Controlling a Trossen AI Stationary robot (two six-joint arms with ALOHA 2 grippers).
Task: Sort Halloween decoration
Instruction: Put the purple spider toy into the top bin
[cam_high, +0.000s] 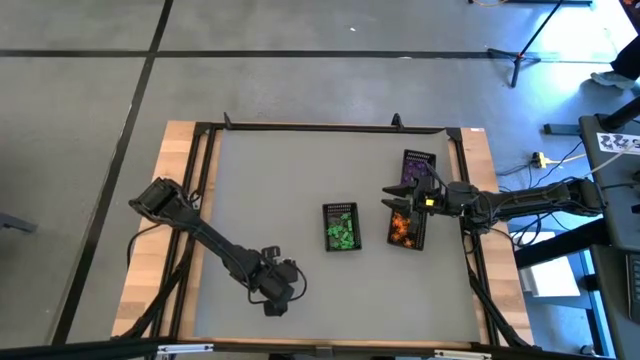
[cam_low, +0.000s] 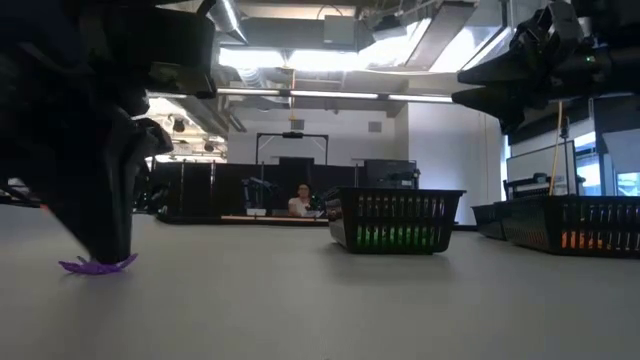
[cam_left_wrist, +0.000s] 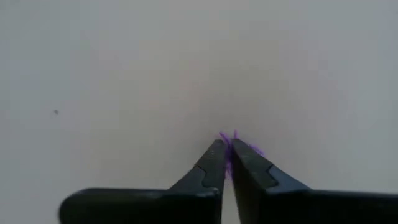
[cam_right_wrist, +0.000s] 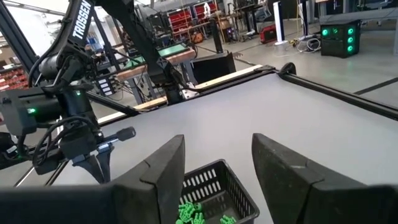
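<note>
Low view: I see my left gripper pinched on a purple trinket, lower left.
Right gripper: jaws apart, holding nothing.

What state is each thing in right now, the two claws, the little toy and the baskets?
left gripper: shut on the purple trinket, down at the table
purple trinket: pinched, touching the table
right gripper: open, empty, above the baskets
green basket: holds green trinkets
orange basket: holds orange trinkets
purple basket: partly hidden

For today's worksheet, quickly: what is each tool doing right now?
Left tool: closed on a purple trinket lying on the table.
Right tool: open, empty, above the baskets.
</note>
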